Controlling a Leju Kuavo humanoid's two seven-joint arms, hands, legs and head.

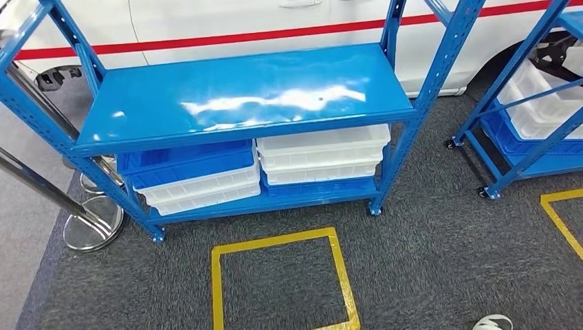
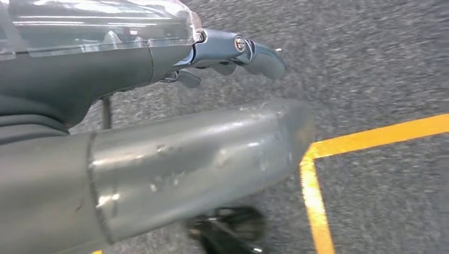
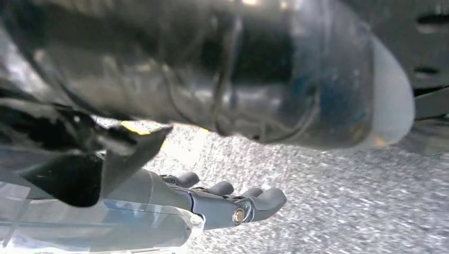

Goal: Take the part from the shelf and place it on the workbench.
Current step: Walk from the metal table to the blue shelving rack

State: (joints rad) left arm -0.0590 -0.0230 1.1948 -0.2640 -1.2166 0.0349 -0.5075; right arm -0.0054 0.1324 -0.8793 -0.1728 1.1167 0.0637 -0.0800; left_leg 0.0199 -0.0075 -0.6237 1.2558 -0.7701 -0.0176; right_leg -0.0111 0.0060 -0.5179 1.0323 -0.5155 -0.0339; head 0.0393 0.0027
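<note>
Blue shelf (image 1: 240,96) stands ahead on grey carpet; top board bare and glossy. The lower board carries stacked white trays (image 1: 323,155) toward its right end and a blue tray on two white ones toward its left. The part itself cannot be made out, possibly lying inside a tray. Handling judgement: unknown; take hold only once seen. Left hand (image 2: 233,53) and right hand (image 3: 233,203) hang over carpet, fingers loosely curled, holding nothing.
</note>
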